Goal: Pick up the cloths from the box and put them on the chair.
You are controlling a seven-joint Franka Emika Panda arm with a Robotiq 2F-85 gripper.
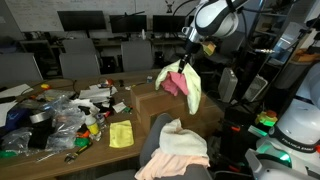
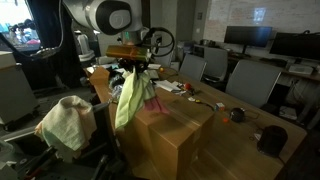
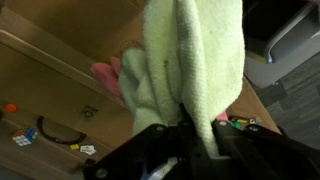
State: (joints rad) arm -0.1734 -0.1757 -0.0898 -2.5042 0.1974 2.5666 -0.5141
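Office desks [image 1: 85, 62] behind; gripper [image 1: 186, 62] clamps yellow-green cloth [image 1: 192, 90], dangling over cardboard box [image 2: 172, 138].

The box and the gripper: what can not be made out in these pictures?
- Inside of the box: both exterior views show only its outside; whether cloths lie inside cannot be told.
- Gripper fingertips: wrist view, buried in the yellow-green cloth.
- Chair seat: exterior view, covered by piled cloths, cut by the bottom edge.

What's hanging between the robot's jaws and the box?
A yellow-green cloth and a pink cloth dangle from the jaws above the box. Both exterior views show it.
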